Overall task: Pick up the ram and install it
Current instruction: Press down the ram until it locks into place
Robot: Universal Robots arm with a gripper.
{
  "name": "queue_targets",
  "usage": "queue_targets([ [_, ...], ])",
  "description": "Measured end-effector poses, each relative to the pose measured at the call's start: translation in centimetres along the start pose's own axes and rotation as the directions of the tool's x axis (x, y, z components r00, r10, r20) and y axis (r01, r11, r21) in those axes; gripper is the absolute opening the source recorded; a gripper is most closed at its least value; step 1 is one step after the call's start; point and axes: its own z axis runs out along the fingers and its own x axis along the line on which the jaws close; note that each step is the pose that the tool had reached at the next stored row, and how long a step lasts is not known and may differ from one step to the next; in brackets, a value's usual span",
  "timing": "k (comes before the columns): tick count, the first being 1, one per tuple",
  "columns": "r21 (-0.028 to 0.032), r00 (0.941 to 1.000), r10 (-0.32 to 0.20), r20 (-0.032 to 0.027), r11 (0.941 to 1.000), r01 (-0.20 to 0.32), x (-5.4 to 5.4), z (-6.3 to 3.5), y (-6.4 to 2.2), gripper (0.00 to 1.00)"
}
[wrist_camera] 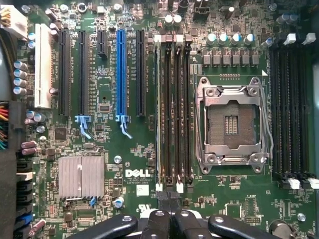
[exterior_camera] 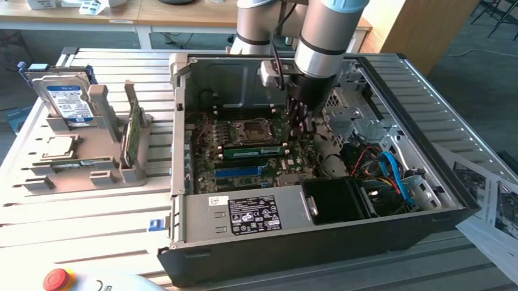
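Over the open computer case (exterior_camera: 324, 200) the arm hangs with its gripper (exterior_camera: 301, 121) lowered inside, above the motherboard (exterior_camera: 242, 163) near the CPU socket (exterior_camera: 247, 129). Fingers are pressed fully together, nothing clearly between them; in the wrist view the gripper (wrist_camera: 172, 219) sits just past the end of the memory slot bank (wrist_camera: 173, 114) beside the socket. The ram (exterior_camera: 253, 151) looks, by my read, already seated: a green stick lies in the slots next to the socket in the exterior view, and one slot in the wrist view seems filled with a thin edge-on board, though hard to confirm. Closed fingers over the slot line would fit a pressing-down posture rather than a carrying one. On the exterior view's left, a grey holder rack (exterior_camera: 89, 157) on the slatted table (exterior_camera: 81, 218) keeps spare parts upright for easy grasping: a blue-labelled hard drive (exterior_camera: 65, 100) and a green card (exterior_camera: 132, 130) standing on edge, well apart from the case. A red button (exterior_camera: 57, 277) sits at the near edge.
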Motion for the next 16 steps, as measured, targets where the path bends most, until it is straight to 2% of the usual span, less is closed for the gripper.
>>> queue_targets([
  [5,0.0000,1.0000,0.000,0.0001,1.0000,0.000,0.00,0.63,-0.02,0.10],
  [11,0.0000,1.0000,0.000,-0.0001,1.0000,0.000,0.00,0.63,0.00,0.10],
  [16,0.0000,1.0000,0.000,0.0002,1.0000,0.000,-0.01,0.69,0.46,0.10],
])
